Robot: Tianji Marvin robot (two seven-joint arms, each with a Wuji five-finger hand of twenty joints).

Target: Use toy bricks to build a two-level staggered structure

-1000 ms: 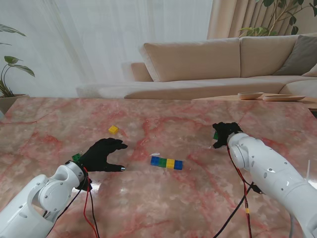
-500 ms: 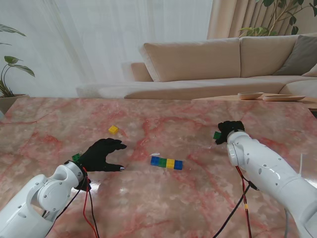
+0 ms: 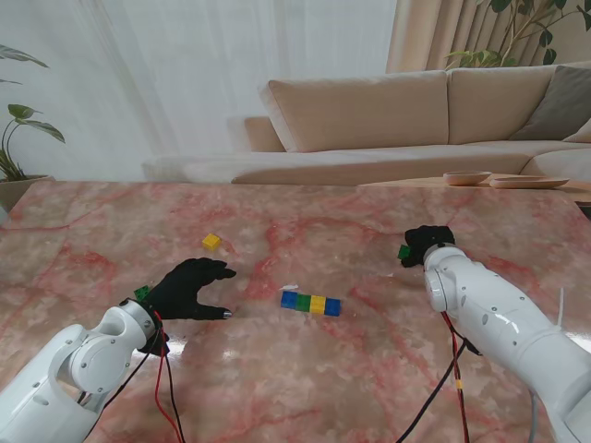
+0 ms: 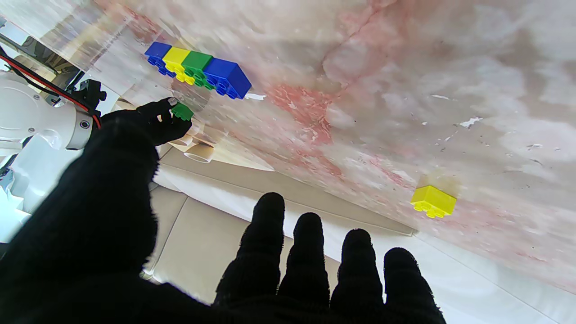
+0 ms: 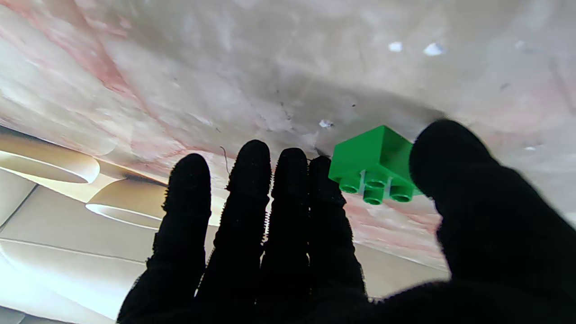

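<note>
A row of bricks (image 3: 310, 304), blue, green, yellow, blue, lies in the middle of the marble table (image 3: 305, 388); the left wrist view shows the same row (image 4: 198, 69). A single yellow brick (image 3: 211, 241) sits farther from me to the left, and it also shows as the yellow brick (image 4: 433, 201) in the left wrist view. My right hand (image 3: 427, 244) is right of the row and shut on a small green brick (image 3: 404, 251). That green brick (image 5: 375, 164) is pinched between thumb and index finger just off the table. My left hand (image 3: 192, 286) rests open left of the row, fingers (image 4: 310, 252) spread.
A small white scrap (image 3: 290, 287) lies just beyond the row. Red and black cables (image 3: 166, 388) hang under my left arm, and more cables (image 3: 452, 369) under the right. A beige sofa (image 3: 388, 111) stands past the far edge, with shallow dishes (image 3: 503, 179) on a side table.
My right hand has shifted slightly across the table with the green brick in it, and its arm has drawn inward. The left hand and the row have not moved.
</note>
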